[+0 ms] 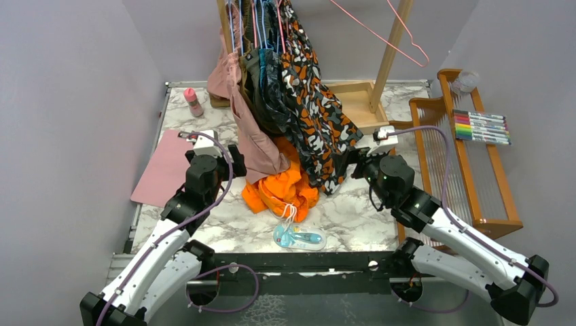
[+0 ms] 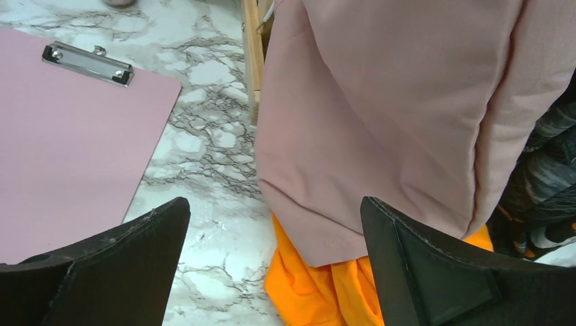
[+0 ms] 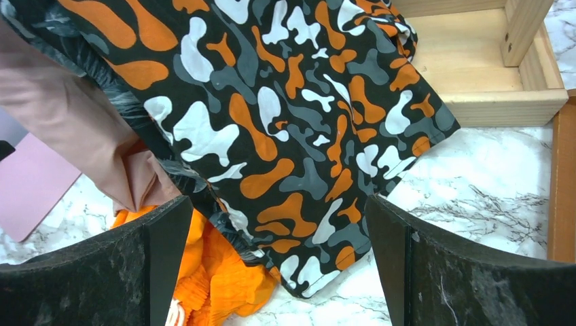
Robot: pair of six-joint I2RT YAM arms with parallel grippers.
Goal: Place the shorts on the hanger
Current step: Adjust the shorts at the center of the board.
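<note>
The bright orange shorts (image 1: 282, 187) lie crumpled on the marble table, their white drawstring (image 1: 289, 212) trailing toward me. A hanging dusty pink garment (image 1: 255, 139) and a blotch-patterned garment (image 1: 316, 115) partly cover them. The pink wire hanger (image 1: 378, 34) hangs at the top right by the rack's wooden post, far from both arms. My left gripper (image 1: 234, 158) is open just left of the shorts (image 2: 319, 285), holding nothing (image 2: 275, 204). My right gripper (image 1: 354, 165) is open to their right, above the patterned hem and the shorts (image 3: 217, 272), also holding nothing (image 3: 278, 200).
A pink clipboard (image 1: 163, 170) lies at the left. The rack's wooden base (image 1: 353, 102) stands behind the clothes. A blue-and-white packet (image 1: 299, 238) lies near the front edge, and a pink bottle (image 1: 193, 102) at the back left. At the right is a wooden frame (image 1: 469, 163) with markers (image 1: 482, 127).
</note>
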